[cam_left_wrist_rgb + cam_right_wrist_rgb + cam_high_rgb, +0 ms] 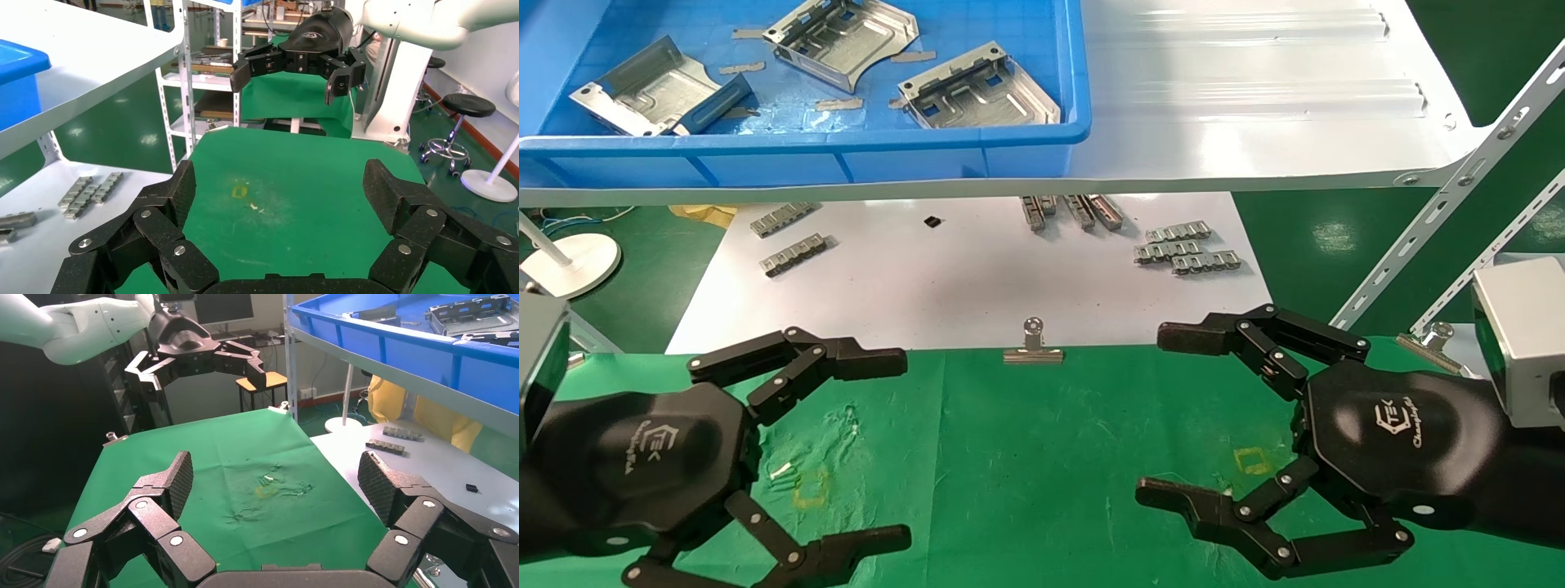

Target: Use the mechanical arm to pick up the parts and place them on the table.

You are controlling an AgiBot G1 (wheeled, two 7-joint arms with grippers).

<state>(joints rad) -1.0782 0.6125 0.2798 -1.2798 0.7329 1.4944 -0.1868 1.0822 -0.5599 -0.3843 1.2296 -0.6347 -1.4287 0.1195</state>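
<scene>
Three silver sheet-metal parts lie in the blue bin (pixel 862 139) on the upper shelf: one at the left (pixel 654 88), one in the middle (pixel 842 37), one at the right (pixel 977 88). My left gripper (pixel 903 445) hovers open and empty over the left of the green cloth table (pixel 1042 457). My right gripper (pixel 1160 416) hovers open and empty over its right side. Both face each other, well below and in front of the bin. In the right wrist view the bin (pixel 392 337) stands high at the side.
A white board (pixel 977 278) beyond the cloth carries several small grey toothed strips (pixel 1185 249). A binder clip (pixel 1032 349) holds the cloth's far edge, another (pixel 1430 341) at the right. The white shelf (pixel 1254 90) overhangs, with slanted metal struts (pixel 1442 196) at the right.
</scene>
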